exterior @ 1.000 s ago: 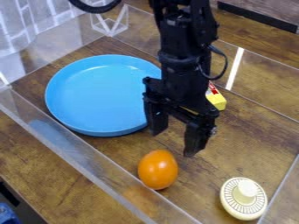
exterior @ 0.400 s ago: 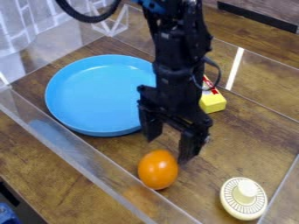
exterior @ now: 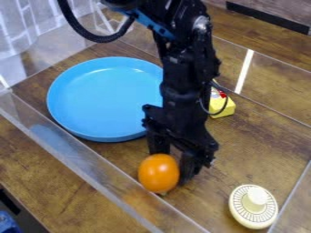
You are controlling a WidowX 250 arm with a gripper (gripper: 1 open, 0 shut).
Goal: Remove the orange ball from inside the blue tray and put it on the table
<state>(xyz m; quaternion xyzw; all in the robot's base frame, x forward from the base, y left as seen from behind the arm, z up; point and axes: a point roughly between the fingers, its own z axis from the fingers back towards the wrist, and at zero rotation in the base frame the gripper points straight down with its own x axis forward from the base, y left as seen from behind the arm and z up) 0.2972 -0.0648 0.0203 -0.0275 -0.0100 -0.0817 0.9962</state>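
Ball (exterior: 158, 173) was small, smooth, bright orange, on table (exterior: 73, 159) outside tray (exterior: 104, 98); gripper (exterior: 180, 164) fingers flanked it, grip unclear.

One orange ball (exterior: 158, 173). One blue tray (exterior: 91, 100). One black gripper (exterior: 180, 160) on a single arm. One cream ribbed disc (exterior: 253, 206). One small yellow block (exterior: 220, 106), half hidden. One wooden table (exterior: 255, 155).
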